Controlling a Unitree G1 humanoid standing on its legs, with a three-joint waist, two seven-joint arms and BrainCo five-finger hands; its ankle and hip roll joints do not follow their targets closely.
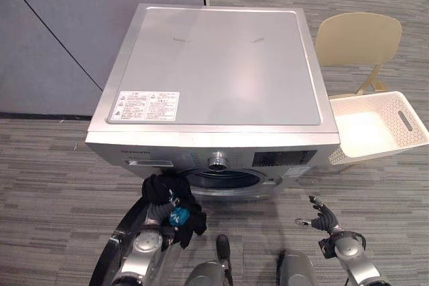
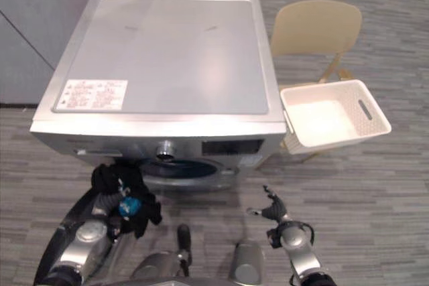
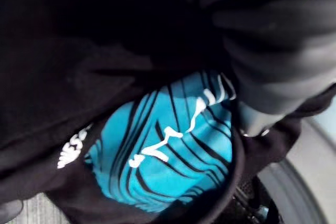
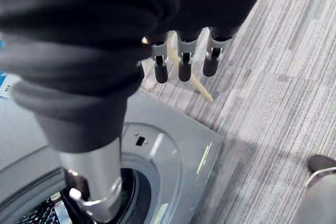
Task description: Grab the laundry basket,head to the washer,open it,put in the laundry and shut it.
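The washer point(image 1: 214, 72) stands open, with the empty laundry basket point(image 1: 379, 125) beside it. The left hand point(image 1: 159, 213) clutches a black-and-teal garment point(image 1: 175, 204) at the drum mouth; loading and shutting remain. The right hand point(image 1: 322, 220) hangs relaxed, empty.

From my side the round opening point(image 1: 224, 179) of the washer point(image 1: 214, 72) stands free in its middle and right part, but the bundle of black laundry point(image 1: 173, 202) around my left hand point(image 1: 155, 213) hangs just before its left edge and blocks that side. My right hand point(image 1: 322, 219), fingers relaxed, has bare carpet floor point(image 1: 382, 192) around it, with the white basket point(image 1: 402, 115) on the beige chair point(image 1: 358, 38) standing just beside the washer's right corner.
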